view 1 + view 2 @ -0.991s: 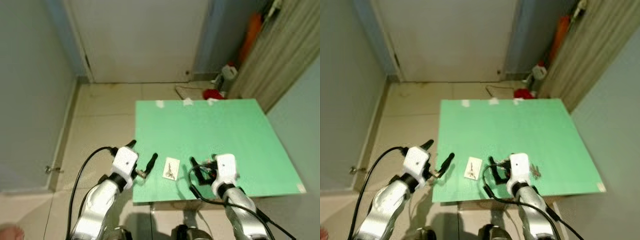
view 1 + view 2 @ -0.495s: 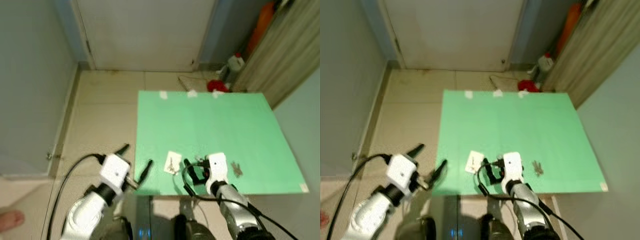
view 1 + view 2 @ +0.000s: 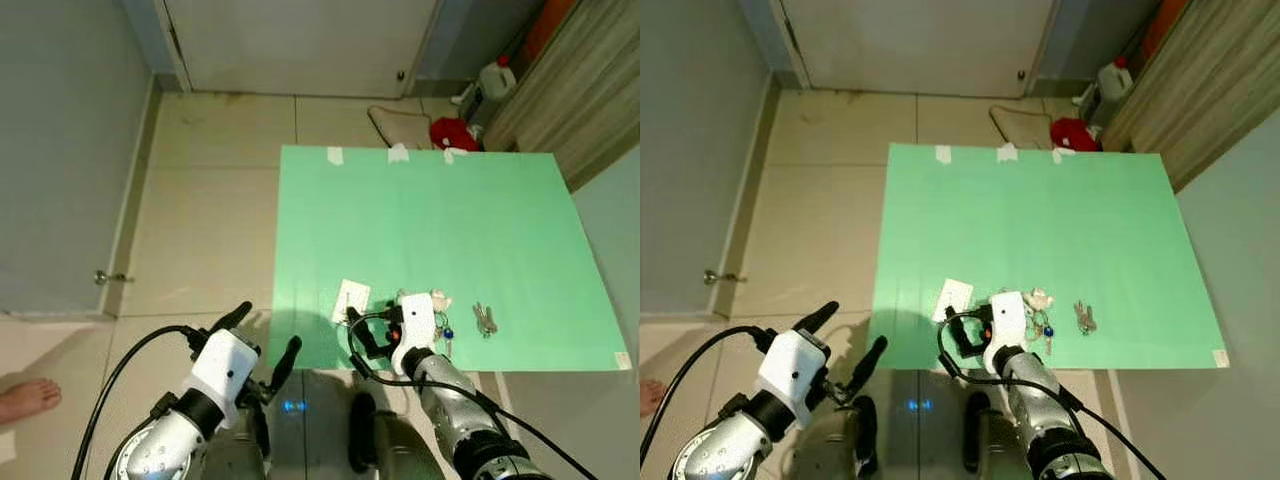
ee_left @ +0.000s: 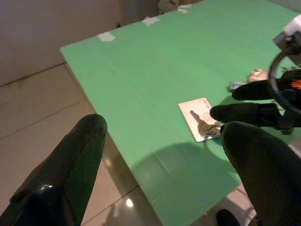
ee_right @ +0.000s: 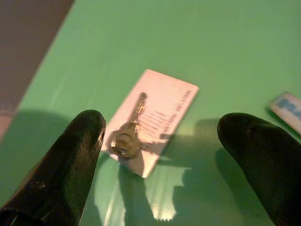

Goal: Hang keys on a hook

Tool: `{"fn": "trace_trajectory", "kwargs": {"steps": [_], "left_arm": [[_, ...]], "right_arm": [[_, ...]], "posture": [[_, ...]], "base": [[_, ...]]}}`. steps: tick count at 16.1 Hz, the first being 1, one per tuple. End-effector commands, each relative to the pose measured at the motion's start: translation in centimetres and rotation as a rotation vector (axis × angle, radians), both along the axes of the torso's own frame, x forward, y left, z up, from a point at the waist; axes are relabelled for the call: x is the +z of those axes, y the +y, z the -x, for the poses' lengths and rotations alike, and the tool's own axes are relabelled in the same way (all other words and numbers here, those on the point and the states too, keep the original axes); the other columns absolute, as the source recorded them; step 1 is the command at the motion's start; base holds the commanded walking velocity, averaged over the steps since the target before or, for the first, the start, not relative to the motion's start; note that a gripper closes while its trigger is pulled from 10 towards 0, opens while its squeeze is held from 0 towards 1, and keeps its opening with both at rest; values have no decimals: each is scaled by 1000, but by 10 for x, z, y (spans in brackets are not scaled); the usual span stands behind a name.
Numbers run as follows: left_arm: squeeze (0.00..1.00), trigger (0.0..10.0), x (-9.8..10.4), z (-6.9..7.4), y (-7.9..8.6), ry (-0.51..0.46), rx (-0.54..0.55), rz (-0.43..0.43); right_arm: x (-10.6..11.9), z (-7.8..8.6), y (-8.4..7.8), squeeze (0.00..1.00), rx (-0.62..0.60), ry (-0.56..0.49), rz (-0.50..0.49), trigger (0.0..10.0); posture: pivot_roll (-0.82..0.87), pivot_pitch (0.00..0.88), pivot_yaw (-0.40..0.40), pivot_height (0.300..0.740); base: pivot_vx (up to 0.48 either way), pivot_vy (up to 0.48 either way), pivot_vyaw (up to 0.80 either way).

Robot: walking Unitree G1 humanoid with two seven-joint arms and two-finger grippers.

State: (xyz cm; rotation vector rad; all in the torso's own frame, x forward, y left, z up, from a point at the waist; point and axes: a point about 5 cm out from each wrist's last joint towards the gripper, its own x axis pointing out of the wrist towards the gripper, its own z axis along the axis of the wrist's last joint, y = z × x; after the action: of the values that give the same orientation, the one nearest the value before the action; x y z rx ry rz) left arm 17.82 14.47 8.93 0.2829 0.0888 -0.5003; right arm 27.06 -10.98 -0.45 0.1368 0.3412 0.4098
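Note:
A white card [image 3: 350,299] with a single silver key [image 5: 130,128] lying on it sits near the front edge of the green table [image 3: 430,220]. My right gripper [image 3: 368,330] is open just in front of the card, its fingertips [image 5: 75,150] on either side of it and not touching. A key bunch with a blue tag [image 3: 441,322] lies by my right wrist, and a second small bunch of keys [image 3: 485,320] lies further right. My left gripper [image 3: 262,335] is open over the floor, off the table's front left corner.
A white door [image 3: 300,40] stands beyond the table. A white jug [image 3: 497,78], a red object [image 3: 455,133] and a cloth [image 3: 395,122] lie on the tiled floor by a wooden panel. A person's bare foot [image 3: 25,398] is at my left.
The camera has tipped down and moved in, so the whole scene shifted. My right gripper has come closer to the card with the key. My left arm has moved off the table's left side.

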Motion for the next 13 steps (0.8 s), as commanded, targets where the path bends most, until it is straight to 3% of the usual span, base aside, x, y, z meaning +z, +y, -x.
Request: {"fn": "trace_trajectory", "kwargs": {"steps": [1, 3, 6, 13], "left_arm": [[0, 10000, 1, 2, -1, 11, 13, -1], [0, 10000, 1, 1, -2, 12, 18, -2], [0, 10000, -1, -4, -6, 12, 21, 5], [0, 10000, -1, -12, -7, 0, 34, 5]], "right_arm": [[-8, 11, 2, 0, 43, 19, -19, 10000], [-7, 13, 5, 0, 72, 8, -23, 10000], [-5, 22, 4, 0, 180, -77, 50, 10000], [-3, 20, 4, 0, 142, -103, 74, 10000]], "posture": [[279, 336, -85, 740], [271, 335, -89, 740], [240, 329, -100, 740], [232, 328, -108, 740]], "base": [[0, 0, 0], [0, 0, 0], [0, 0, 0], [0, 0, 0]]}}
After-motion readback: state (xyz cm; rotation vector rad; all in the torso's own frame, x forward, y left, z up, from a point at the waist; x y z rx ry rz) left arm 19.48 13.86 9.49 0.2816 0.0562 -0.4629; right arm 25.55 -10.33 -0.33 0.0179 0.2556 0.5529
